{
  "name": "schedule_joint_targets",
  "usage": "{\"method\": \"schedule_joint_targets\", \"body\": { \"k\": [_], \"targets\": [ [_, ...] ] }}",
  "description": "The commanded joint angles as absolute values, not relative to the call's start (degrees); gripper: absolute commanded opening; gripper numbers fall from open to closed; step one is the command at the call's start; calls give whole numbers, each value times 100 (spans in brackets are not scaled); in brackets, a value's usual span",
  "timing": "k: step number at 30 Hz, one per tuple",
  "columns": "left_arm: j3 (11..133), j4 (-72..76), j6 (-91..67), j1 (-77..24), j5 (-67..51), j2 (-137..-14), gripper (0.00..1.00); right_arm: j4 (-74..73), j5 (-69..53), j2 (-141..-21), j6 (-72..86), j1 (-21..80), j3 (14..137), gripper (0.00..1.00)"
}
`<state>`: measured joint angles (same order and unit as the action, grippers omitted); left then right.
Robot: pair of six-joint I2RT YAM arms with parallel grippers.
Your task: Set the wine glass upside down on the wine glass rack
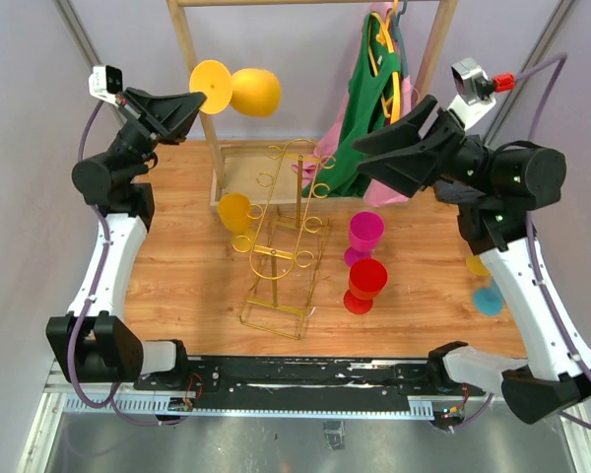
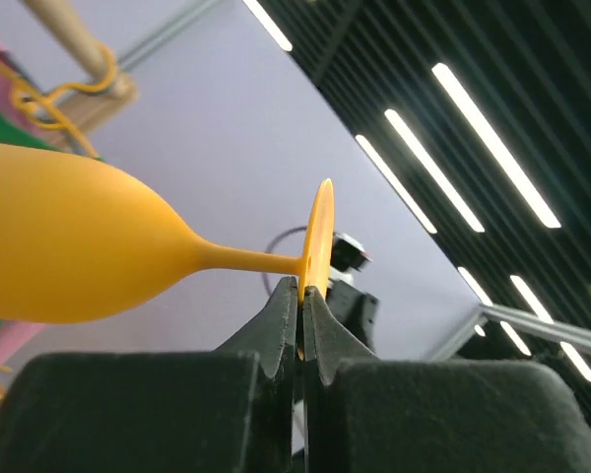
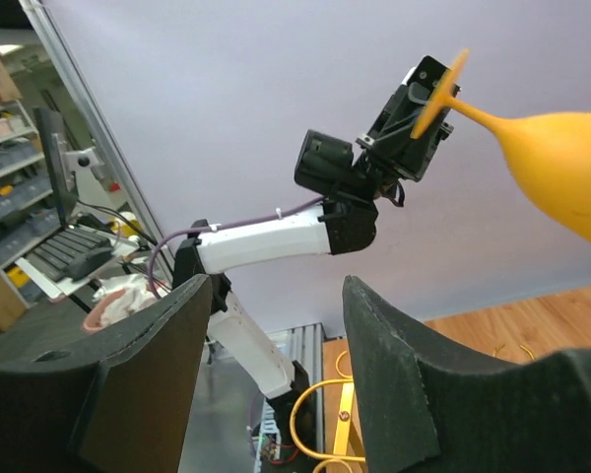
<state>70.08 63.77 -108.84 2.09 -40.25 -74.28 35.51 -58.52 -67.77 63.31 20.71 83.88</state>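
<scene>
My left gripper (image 2: 300,296) is clenched on the wine glass (image 2: 69,246). The left wrist view shows both fingertips pinching the thin rim of its round foot, the stem running sideways and the yellow bowl off to the left. From above, that pinch is too small to read.

The top view gives what the wrist cannot: the glass lies on its side in the air at the back left. There it crosses the left post of the wooden clothes rail (image 1: 190,59), well apart from the wine glass rack (image 1: 281,241), which stands mid-table.

My right gripper (image 3: 281,286) is released, jaws apart with nothing between them. Its camera looks across at my left arm holding the glass up against the wall.

A second yellow glass (image 1: 234,210) sits at the rack's left side; I cannot tell whether it hangs on a loop or stands beside. A magenta glass (image 1: 365,232) and a red glass (image 1: 366,281) stand just right of the rack. A green garment (image 1: 369,108) hangs on the rail behind my right fingers. My right forearm hides part of a teal thing (image 1: 488,299).
</scene>
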Motion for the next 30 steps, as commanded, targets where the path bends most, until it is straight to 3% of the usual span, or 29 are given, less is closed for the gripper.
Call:
{"method": "schedule_joint_targets", "body": {
  "k": [1, 5, 11, 30],
  "targets": [
    [7422, 3807, -8968, 326, -4407, -7209, 0, 2117, -5786, -6430, 5052, 2013, 8280, 57],
    [8015, 1970, -7401, 352, -4165, -7237, 0, 1644, -5714, -6130, 4683, 2013, 8115, 58],
    [8211, 857, -6525, 352, -3906, -7392, 0, 1319, -5643, -5880, 4454, 2013, 7935, 58],
    [7287, 1001, -6850, 134, -4609, -7649, 0, 1069, -5481, -5852, 4369, 2013, 7791, 57]
  ]
}}
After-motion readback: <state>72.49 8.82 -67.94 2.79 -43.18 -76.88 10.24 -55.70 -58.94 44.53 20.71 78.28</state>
